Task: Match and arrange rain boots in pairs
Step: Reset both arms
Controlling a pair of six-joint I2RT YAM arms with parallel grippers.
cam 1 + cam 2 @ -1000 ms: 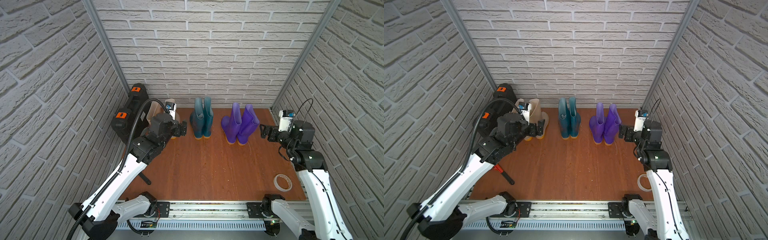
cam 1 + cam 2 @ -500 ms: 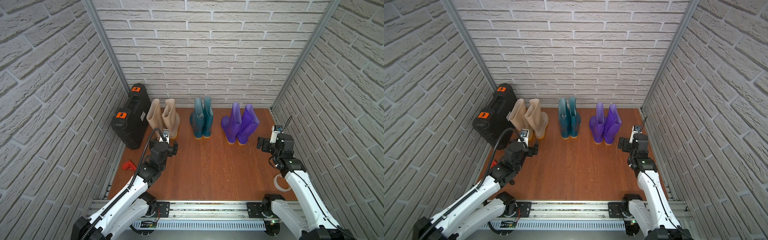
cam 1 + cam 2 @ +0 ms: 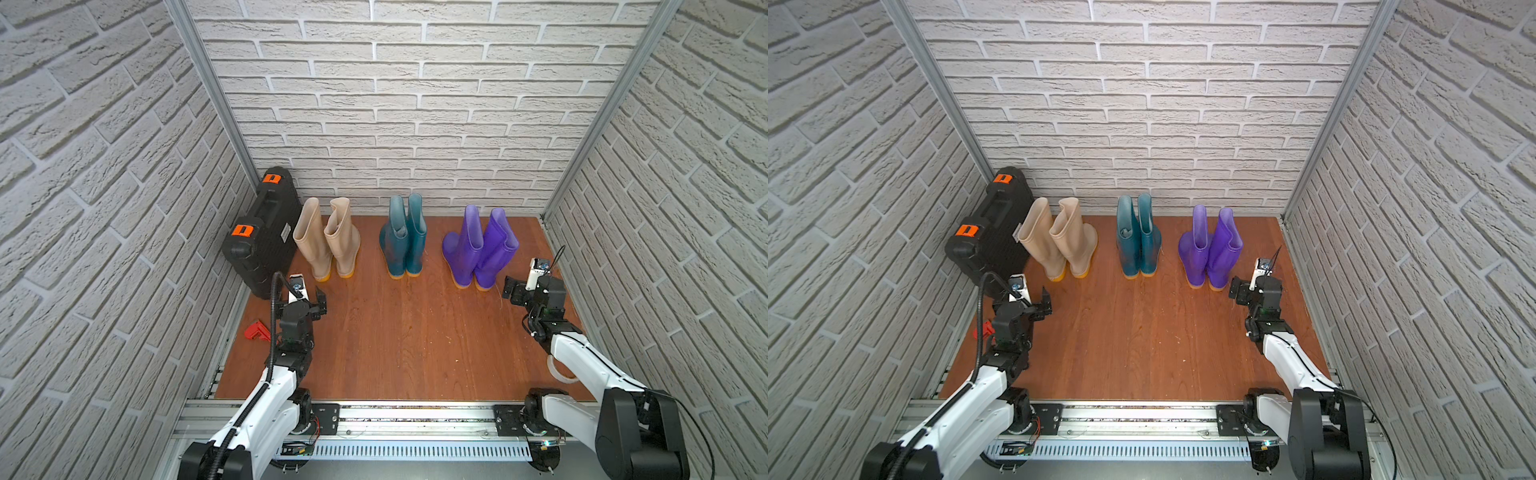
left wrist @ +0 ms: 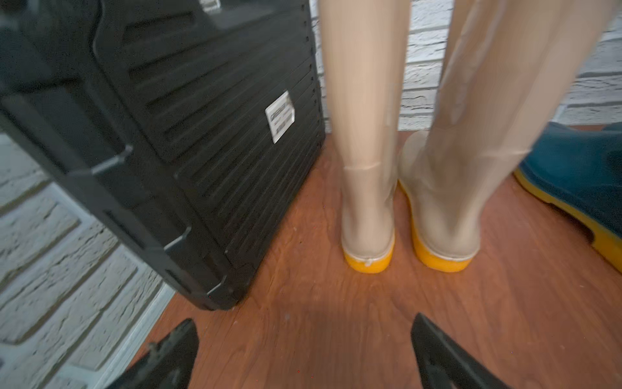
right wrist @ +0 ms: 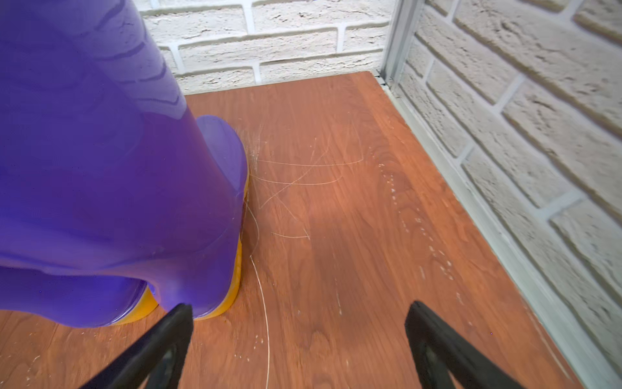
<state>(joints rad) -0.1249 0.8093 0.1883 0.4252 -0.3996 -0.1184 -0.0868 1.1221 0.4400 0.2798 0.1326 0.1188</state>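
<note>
The white label (image 4: 280,116) on the black case (image 4: 208,101) is too blurred to read.

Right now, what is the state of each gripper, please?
Left gripper: open, holding nothing.
Right gripper: open, holding nothing.

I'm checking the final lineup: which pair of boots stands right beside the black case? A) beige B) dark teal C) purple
A: the beige boots stand next to the black case, with the dark teal boots in the middle and the purple boots farthest.
</note>
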